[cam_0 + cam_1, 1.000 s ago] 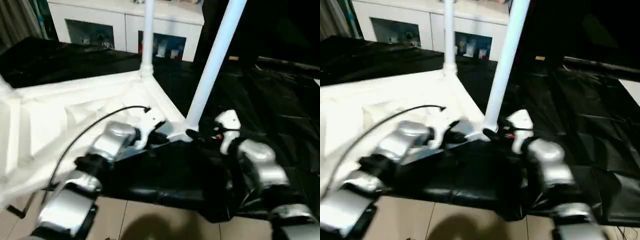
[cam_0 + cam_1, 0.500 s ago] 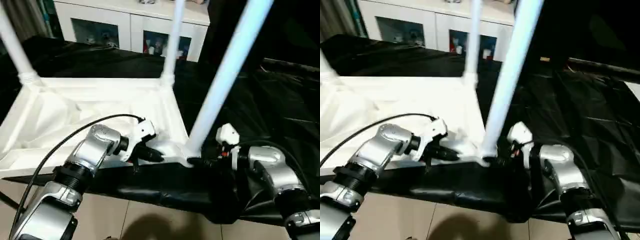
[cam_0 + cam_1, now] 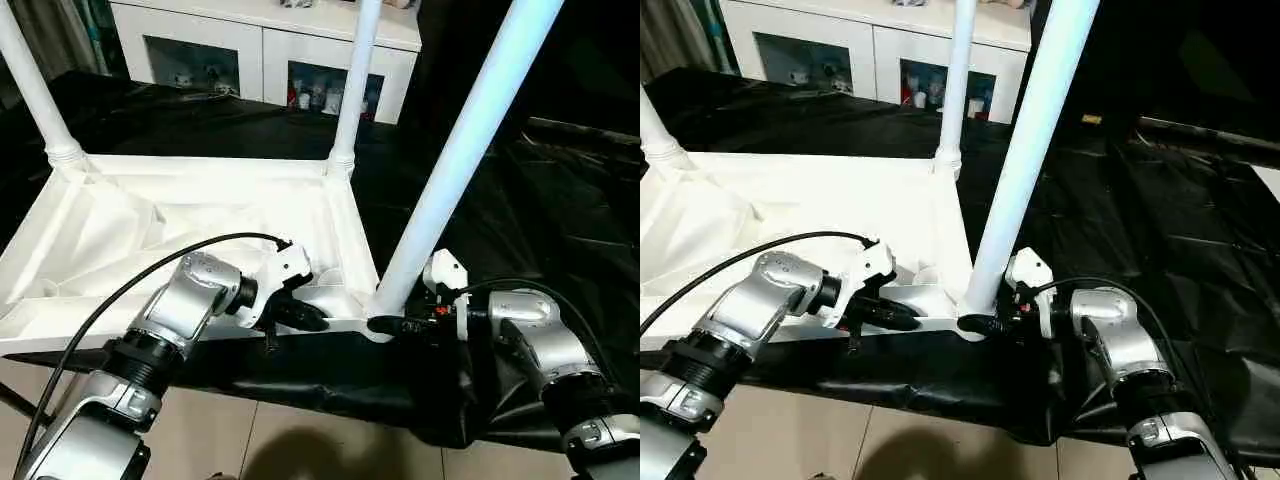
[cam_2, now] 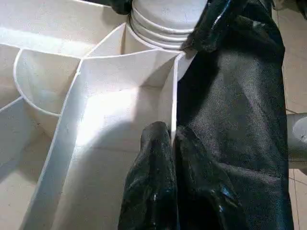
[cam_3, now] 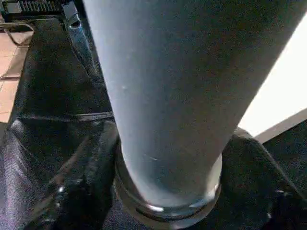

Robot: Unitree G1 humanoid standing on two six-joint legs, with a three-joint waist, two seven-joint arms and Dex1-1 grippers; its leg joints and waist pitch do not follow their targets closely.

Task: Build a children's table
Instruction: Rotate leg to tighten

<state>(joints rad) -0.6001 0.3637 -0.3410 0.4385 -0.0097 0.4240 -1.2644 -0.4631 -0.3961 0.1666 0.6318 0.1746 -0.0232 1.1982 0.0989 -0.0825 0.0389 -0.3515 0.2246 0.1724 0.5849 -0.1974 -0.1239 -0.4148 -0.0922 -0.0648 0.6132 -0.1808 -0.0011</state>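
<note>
Children's table (image 3: 190, 215) lies upside down at the near edge of the black-covered work table (image 3: 560, 200). Compared with a second ago, the near-right leg (image 3: 455, 165) is seen leaning further to the right in its corner socket, though the camera has shifted too. Left gripper (image 4: 172, 143) is pinched shut on the tabletop's thin rim beside that socket. Right gripper (image 3: 985, 325) has its fingers around the leg base; a firm clamp cannot be confirmed. Three legs are seen standing; seating likely nearly done.

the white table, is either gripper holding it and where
Left gripper pinches the children's table by its near rim wall. Right gripper has its fingers around the near leg's base.
</note>
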